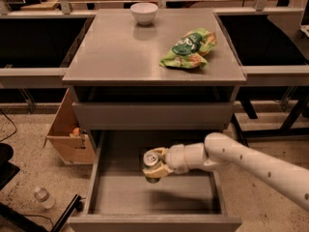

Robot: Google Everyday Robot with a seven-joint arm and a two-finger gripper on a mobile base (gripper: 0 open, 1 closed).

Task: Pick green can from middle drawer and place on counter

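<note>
Grasp looks made: the small cylindrical green and silver drink can (151,162), shiny top with pull tab facing up, sits inside the pale two-finger gripper (155,167), whose fingers are clamped on its sides. Both hang over the grey floor of the wide, shallow middle drawer (154,195), which stands pulled out beneath the plain drawer front above. From where I stand the can seems well clear of the floor, with a shadow under it.

So the step in hand, I judge, is the lift out. The next move calls for raising the can straight up and drawing it forward, past the overhanging edge of the broad flat grey matte counter (120,57), then setting it down on bare surface, apart from the crumpled green snack bag (189,47) and the small white bowl (144,12).

The white jointed arm (251,162) runs out of view at the right, so its base is unseen. The can's middle is hidden by the fingers, and the drawer's back corners lie in deep shade.
</note>
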